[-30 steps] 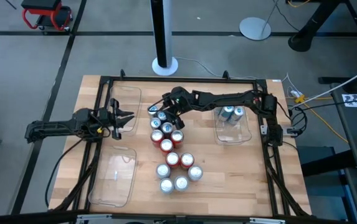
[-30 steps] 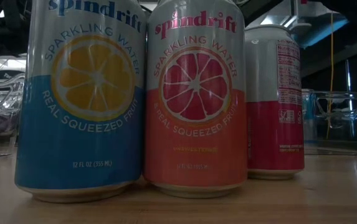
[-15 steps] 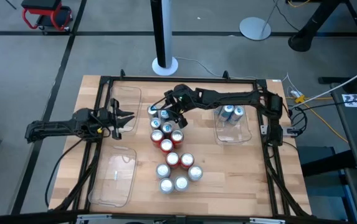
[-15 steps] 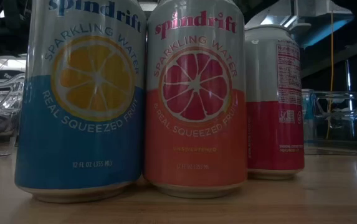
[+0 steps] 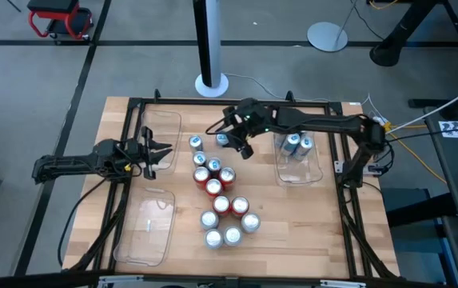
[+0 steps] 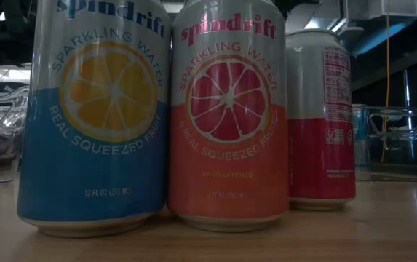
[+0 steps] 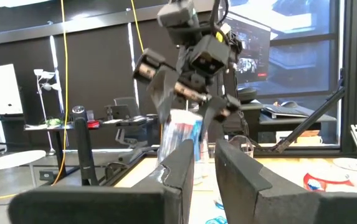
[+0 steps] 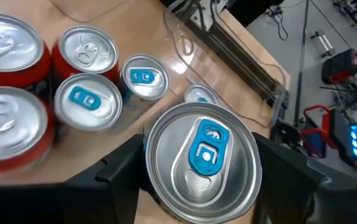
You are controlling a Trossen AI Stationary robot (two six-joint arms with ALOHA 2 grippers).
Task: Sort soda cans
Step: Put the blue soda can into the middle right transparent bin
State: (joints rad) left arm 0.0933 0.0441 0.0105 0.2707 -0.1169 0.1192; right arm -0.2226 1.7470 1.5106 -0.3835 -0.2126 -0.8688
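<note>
1. The right gripper (image 5: 230, 141) was over the far middle of the table (image 5: 292, 224), its arm reaching across from the right side.
2. Its two fingers (image 8: 121, 172) stood well apart, clamped on either side of a blue-tabbed can (image 8: 201, 158); the right wrist view showed the can's silver top filling the gap between them.
3. From the left wrist view the same held can (image 7: 179, 132) hung in those jaws, lifted clear of the tabletop and tilted.
4. In the high view the held can (image 5: 224, 139) sat just beside another blue-tabbed can (image 5: 196, 143) at the far end of the cluster.
5. The rest of the soda cans (image 5: 217, 188) stood upright in a loose column down the middle of the table, blue-tabbed ones at the far end, red ones in the middle and silver-topped ones nearest.
6. Two more cans (image 5: 297, 145) stood inside the clear tray (image 5: 315, 172) on the right side.
7. Two clear trays on the left, a far tray (image 5: 163, 122) and a near tray (image 5: 145, 240), held no cans.
8. The left gripper (image 5: 165, 153) waited at the left side of the table between those two trays, its fingers (image 7: 179, 163) nearly together with only a narrow slit between them, holding nothing.
9. The low view showed three cans close up: a blue-labelled can (image 6: 95, 116), touching an orange-pink can (image 6: 228, 116), and a red-banded can (image 6: 322, 120) just beyond.
</note>
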